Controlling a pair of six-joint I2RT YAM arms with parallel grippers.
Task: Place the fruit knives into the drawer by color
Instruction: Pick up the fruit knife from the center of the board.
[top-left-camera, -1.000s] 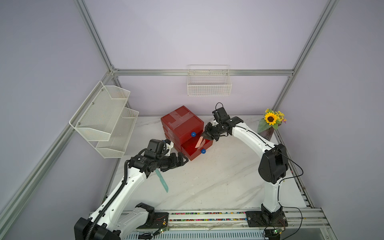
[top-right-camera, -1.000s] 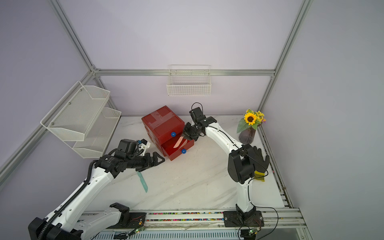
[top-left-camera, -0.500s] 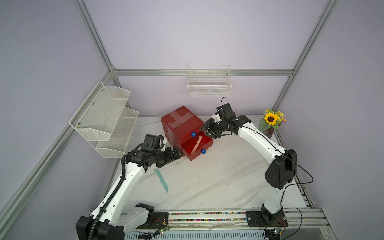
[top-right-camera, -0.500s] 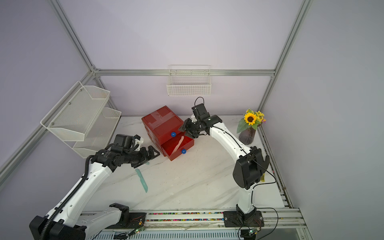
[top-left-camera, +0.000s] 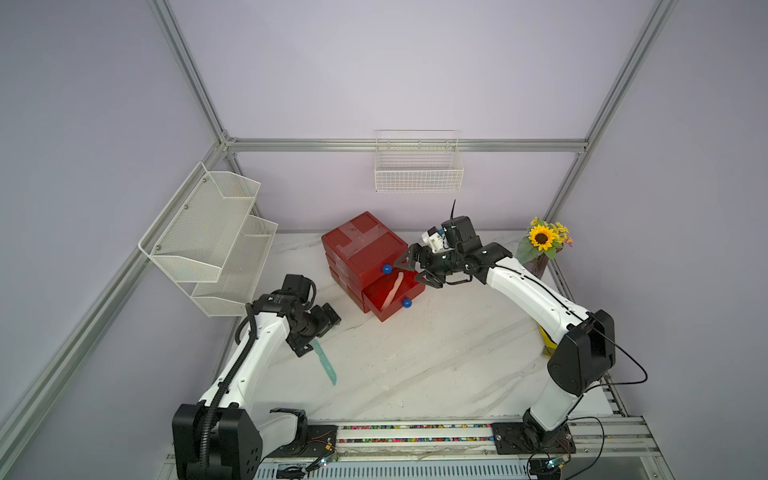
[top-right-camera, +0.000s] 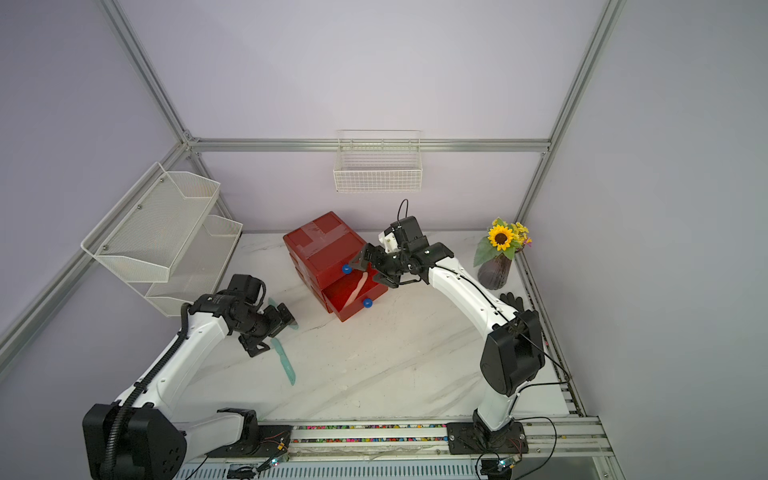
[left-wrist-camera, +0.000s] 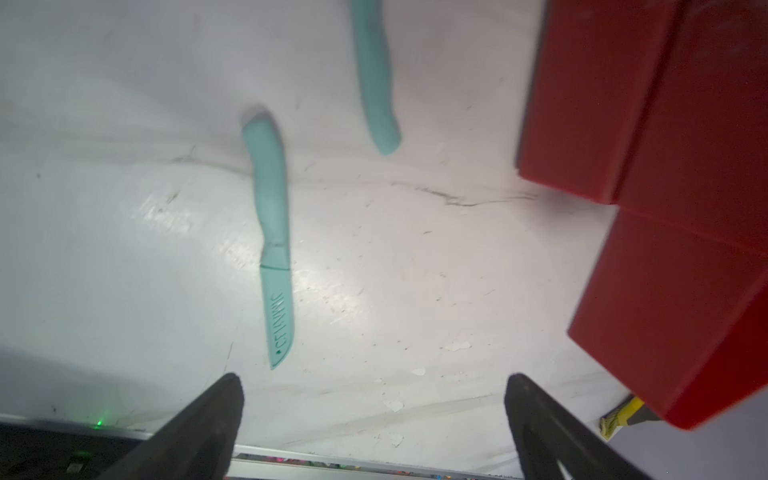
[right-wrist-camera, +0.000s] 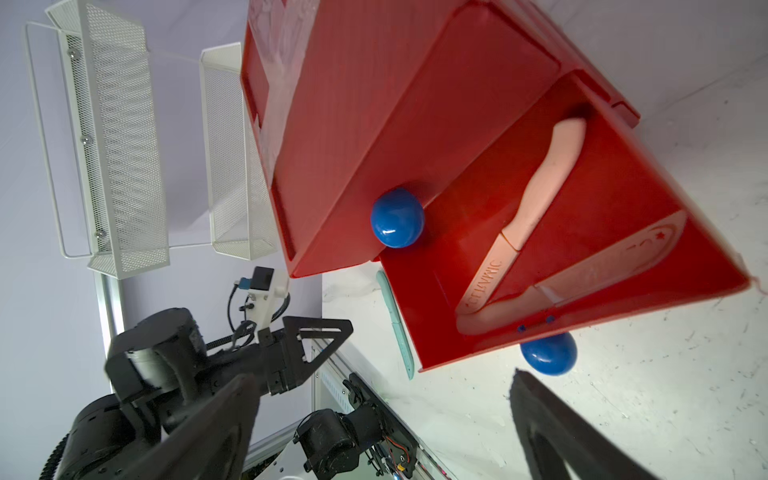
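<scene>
1. The left jaws are spread wide and empty, low over the desk (top-left-camera: 436, 353). A teal knife (left-wrist-camera: 272, 232) lies flat just ahead of them, blade tip toward them. A second teal knife (left-wrist-camera: 374, 79) lies near it, partly out of frame.
2. The right jaws are also wide open and hold nothing. They hang just off the 3 o'clock side of the open drawer (right-wrist-camera: 623, 187), where two pink knives (right-wrist-camera: 536, 199) lie, meeting at its front wall.
3. Taking 12 o'clock as the back wall, the cabinet (top-left-camera: 361, 245) sits at about 11 o'clock on the desk and the teal knives at about 8. No green knife shows.
4. The teal knife looks light, stiff, thin and smooth, so it will likely skid on the polished desk. The best hold is probably across the thicker handle, with the jaws pressed down to the surface. The flat blade gives little to pinch.
5. A second ago the right jaws were just above the open drawer, nearly closed on a pink knife. They have since let go and lifted clear. The left jaws have turned and settled closer over the teal knife, which has not moved.
</scene>
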